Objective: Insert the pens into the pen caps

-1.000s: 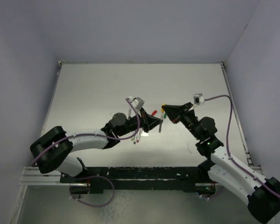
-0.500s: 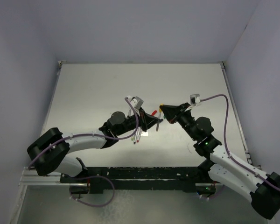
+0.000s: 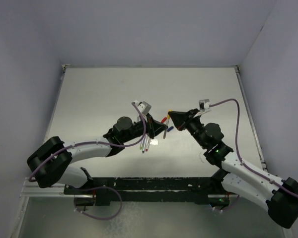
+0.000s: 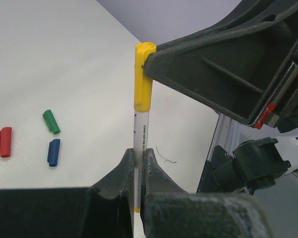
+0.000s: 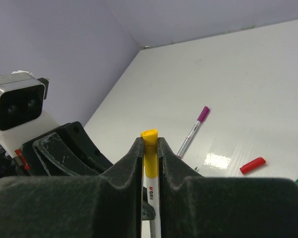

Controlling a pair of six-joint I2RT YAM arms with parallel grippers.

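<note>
The left end effector (image 3: pixel 164 130) points toward 3 o'clock, clamped on a pen (image 4: pixel 140 134); the right end effector (image 3: pixel 170 115) points toward 10 o'clock, clamped on the yellow cap (image 4: pixel 143 77), tips nearly meeting.

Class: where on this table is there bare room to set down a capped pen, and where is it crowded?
Crowded: the middle, where left gripper and right gripper meet above loose caps and pens. Bare: the far half of the table, from there to the back wall.
</note>
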